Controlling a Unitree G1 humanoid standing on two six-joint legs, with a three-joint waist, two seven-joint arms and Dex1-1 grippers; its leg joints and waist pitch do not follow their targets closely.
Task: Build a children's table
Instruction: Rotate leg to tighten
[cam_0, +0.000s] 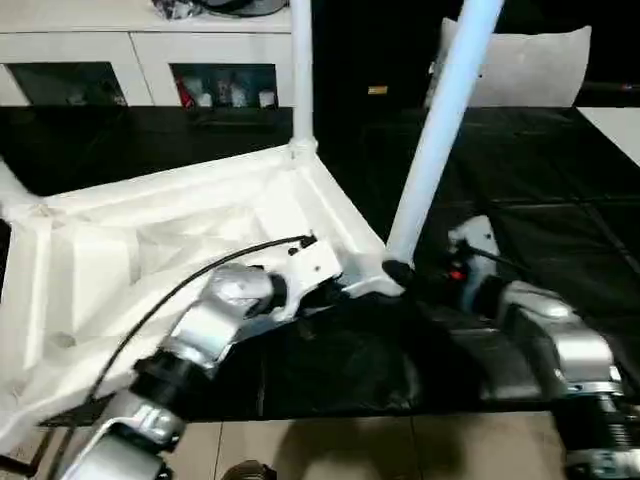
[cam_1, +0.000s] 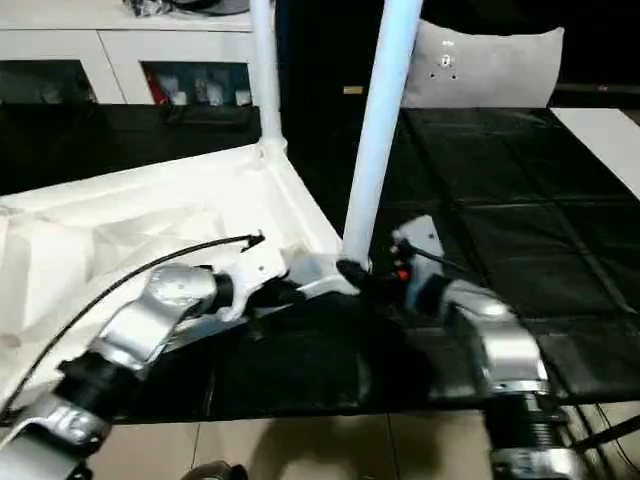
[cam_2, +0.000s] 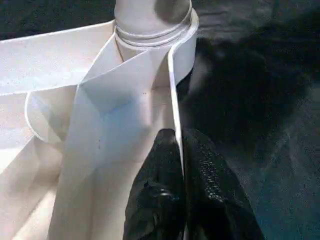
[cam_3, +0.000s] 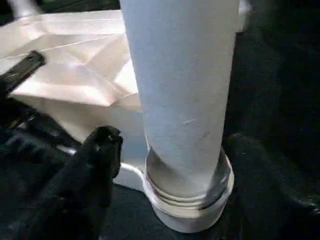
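The children's table lies upside down on the black mat, its ribbed white top (cam_0: 150, 240) facing up. One white leg (cam_0: 301, 70) stands in the far corner socket. Another leg (cam_0: 440, 130) rises, leaning a little, from the near right corner socket (cam_3: 187, 200). My left gripper (cam_2: 180, 145) is shut on the top's thin near rim (cam_2: 172, 90), just left of that corner. My right gripper (cam_0: 398, 270) is at the base of the near leg (cam_3: 182, 75). It is open, and its visible finger (cam_3: 100, 155) stands a little off the leg.
A long white cabinet (cam_0: 150, 60) with glass-fronted openings runs along the back. A white cushion (cam_0: 530, 65) leans at the back right. The black mat (cam_0: 540, 200) stretches to the right, with a pale floor (cam_0: 350, 450) at its near edge.
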